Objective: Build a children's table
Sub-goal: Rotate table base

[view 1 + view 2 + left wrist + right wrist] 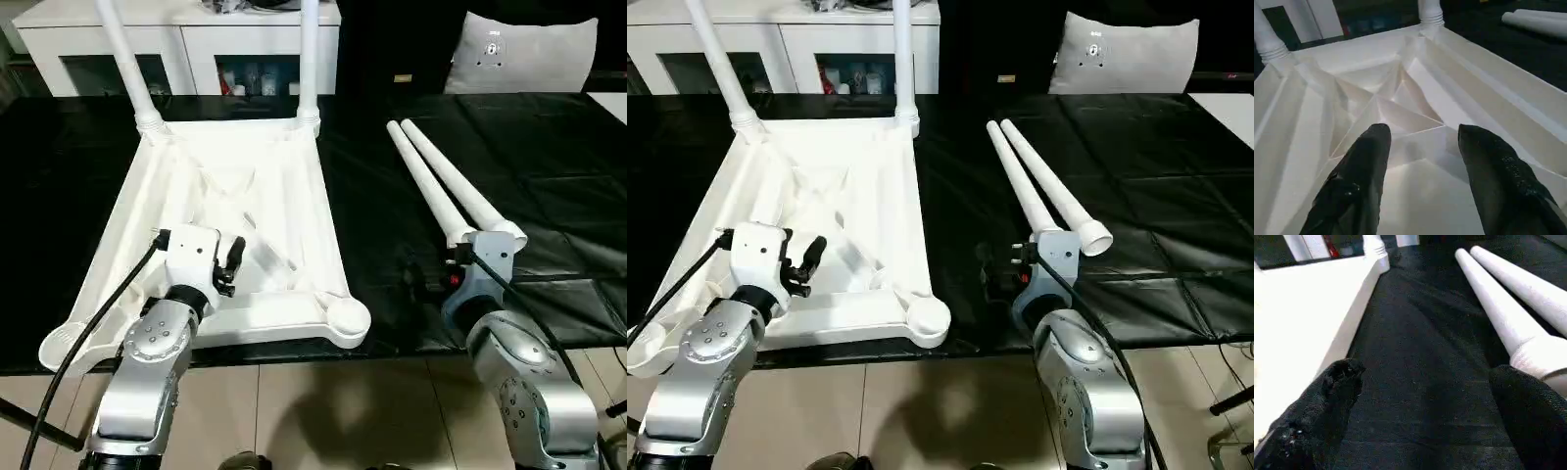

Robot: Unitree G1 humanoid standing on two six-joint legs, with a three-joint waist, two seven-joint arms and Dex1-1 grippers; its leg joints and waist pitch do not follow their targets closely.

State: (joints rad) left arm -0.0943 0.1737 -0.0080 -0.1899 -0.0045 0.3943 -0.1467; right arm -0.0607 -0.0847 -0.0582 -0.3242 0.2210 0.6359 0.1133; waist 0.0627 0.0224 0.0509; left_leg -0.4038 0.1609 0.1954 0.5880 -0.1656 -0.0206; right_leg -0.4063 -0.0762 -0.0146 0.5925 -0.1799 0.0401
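The children's table top lies upside down on the black surface, ribbed underside up. Two white legs stand upright in its far corner sockets. The near sockets hold nothing. Two loose legs lie side by side to the right, thick ends toward me. My left gripper hovers open over the near part of the ribbed underside, nothing between its fingers. My right gripper hovers wide open over the black surface, just left of the loose legs' thick ends.
A long white cabinet with glass-fronted openings runs along the back. A white cushion leans at the back right. The table top's near edge lies close to the front edge of the black surface, with tiled floor below.
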